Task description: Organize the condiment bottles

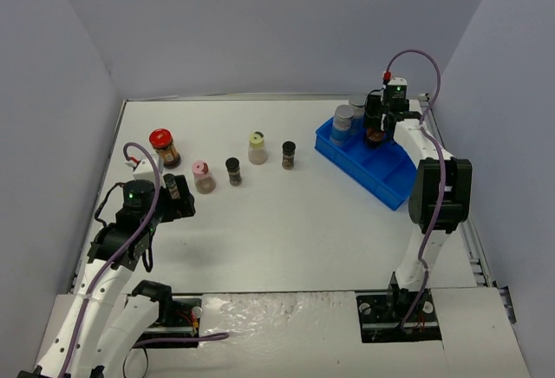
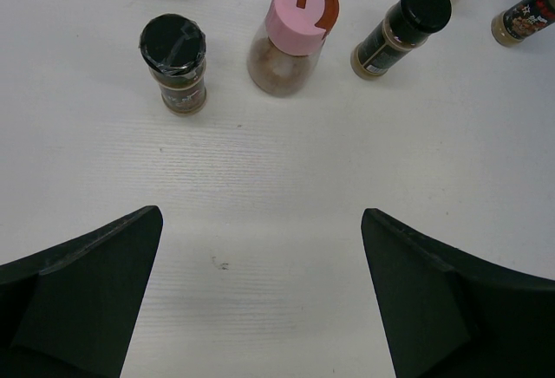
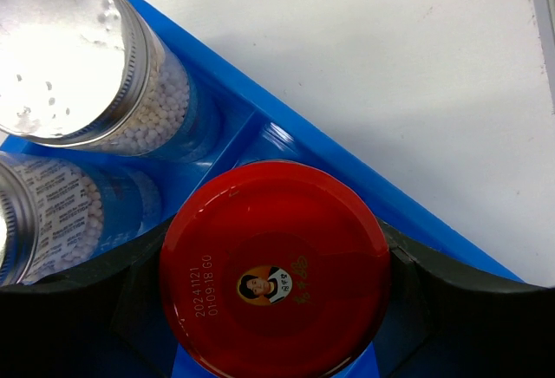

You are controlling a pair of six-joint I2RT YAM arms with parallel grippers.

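Holding dark red-lidded jar (image 3: 273, 257) w/ right gripper (image 3: 274, 309) at blue plastic divided tray (image 1: 392, 185); hovering left gripper (image 2: 262, 222), jaws wide apart, nr pink-lidded jar (image 2: 299, 14).

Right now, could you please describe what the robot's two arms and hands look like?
The left arm is white with black joint housings, a purple cable looping along it and a green light near the wrist. The right arm matches, with a red fitting where its cable ends. The left hand and right hand have matte black fingers.
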